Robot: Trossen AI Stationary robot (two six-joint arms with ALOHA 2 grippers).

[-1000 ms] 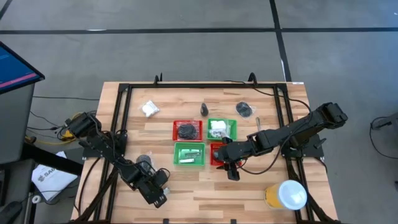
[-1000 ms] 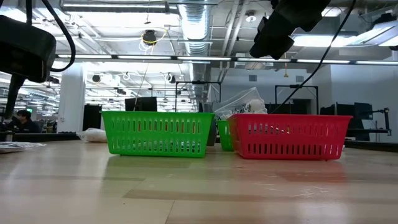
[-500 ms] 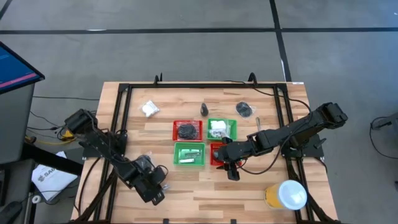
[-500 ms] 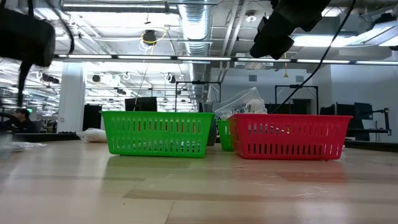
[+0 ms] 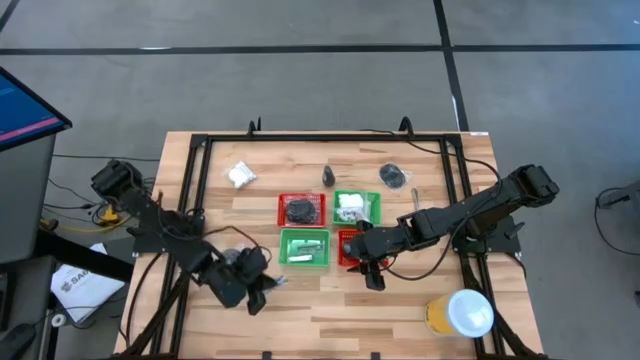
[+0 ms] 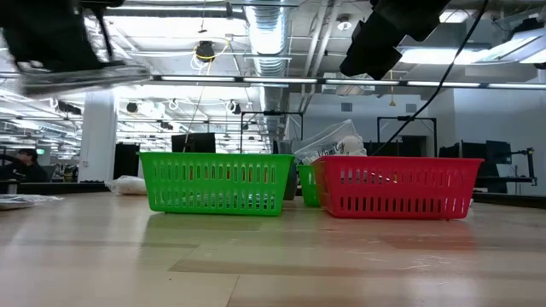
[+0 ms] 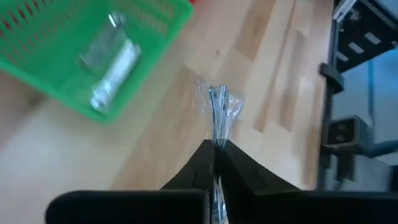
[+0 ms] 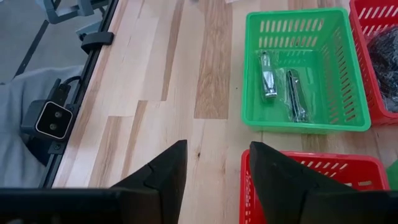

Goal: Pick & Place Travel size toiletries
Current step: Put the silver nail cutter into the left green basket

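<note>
The left arm has swung toward the green basket [image 5: 304,247] near the table's [image 5: 330,310] front edge. Its left gripper [image 7: 216,148] is pinching a clear packet [image 7: 218,109]. Carry it slowly over the basket, then let go. The right gripper [image 8: 214,163], spread apart, waits over the red basket [image 8: 311,180].

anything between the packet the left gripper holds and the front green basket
Nothing visible. The left gripper is shut on a clear packet, and only bare table lies between it and the front green basket, which already holds two slim packaged items.
</note>
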